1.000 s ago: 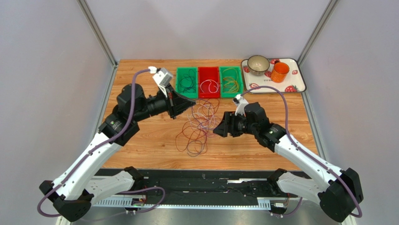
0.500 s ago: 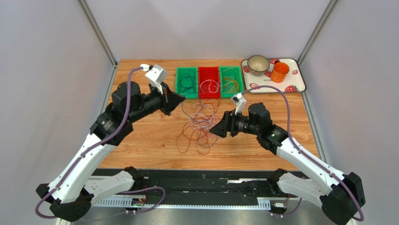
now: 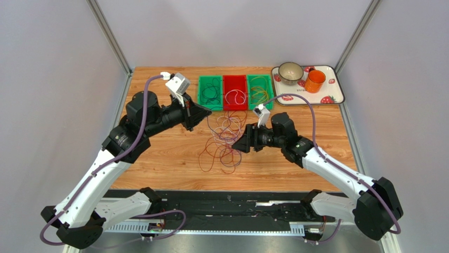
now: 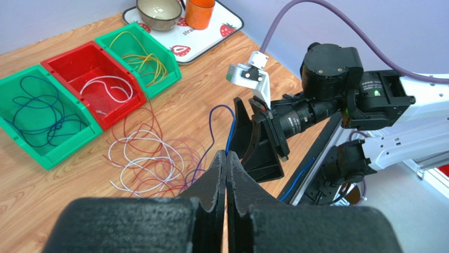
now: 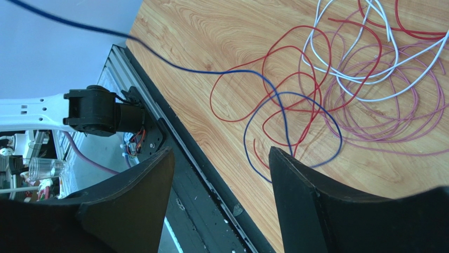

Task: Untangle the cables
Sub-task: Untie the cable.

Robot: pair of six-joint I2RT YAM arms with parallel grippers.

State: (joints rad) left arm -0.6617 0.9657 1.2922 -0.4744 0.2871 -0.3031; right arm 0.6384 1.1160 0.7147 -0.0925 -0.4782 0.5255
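**Some cables sorted, a knot left on the table**

A few cables already lie in the bins (image 3: 235, 77). A knot of red, white and purple cables (image 3: 224, 143) lies on the table (image 3: 158, 158), not yet separated. The left gripper (image 4: 226, 155) is pressed together on a blue cable (image 5: 232, 71). The right gripper (image 5: 220, 153) stands apart, empty. The right wrist view shows the blue cable looping through the red ones.

Wood-grain surface (image 3: 168, 158), smooth, slight sheen; bins (image 4: 74, 145) glossy smooth plastic; cables (image 5: 316, 79) thin, smooth plastic-coated; left end effector (image 4: 226, 158) matt black, grainy rough finish; right end effector (image 5: 220, 154) matt black, smoother; tray (image 3: 335, 90) glossy; mug (image 3: 315, 81) shiny orange.
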